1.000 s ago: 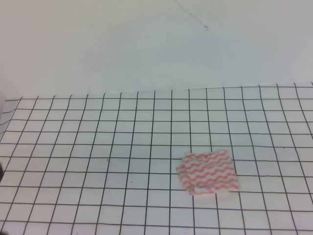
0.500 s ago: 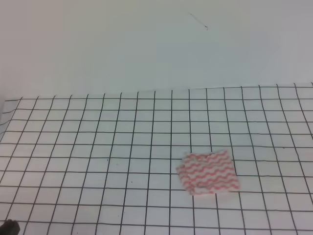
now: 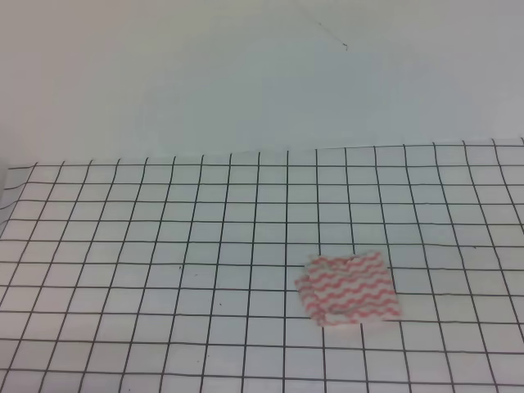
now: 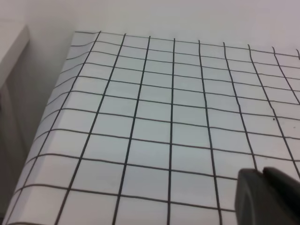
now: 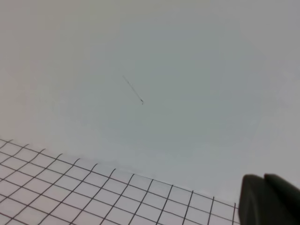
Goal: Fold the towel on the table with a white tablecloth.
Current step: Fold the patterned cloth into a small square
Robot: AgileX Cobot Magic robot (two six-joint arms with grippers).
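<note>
Gone from the exterior high view is the dark shape that sat at the lower left corner half a second ago; neither arm shows there now, while the towel [image 3: 349, 289] has not shifted. It lies flat on the tablecloth [image 3: 164, 270] that covers the desk [image 3: 458, 188], in a compact, roughly square shape with a small flap showing along its near edge, right of the desk's middle and toward the near edge. Relative to the towel, the plain white wall rises well behind, past the far edge of the cloth, and bears a thin dark mark [image 3: 332, 34] high above. The left wrist view looks across the gridded cloth to the desk's left edge, where the fabric drops over the side; the dark tip of the left claw [image 4: 267, 197] pokes in at the lower right, and I cannot tell how its jaws stand. The right wrist view faces mostly the wall, with the same thin mark and a strip of grid below; the right claw [image 5: 268, 200] shows only as a dark tip, its state unclear.
</note>
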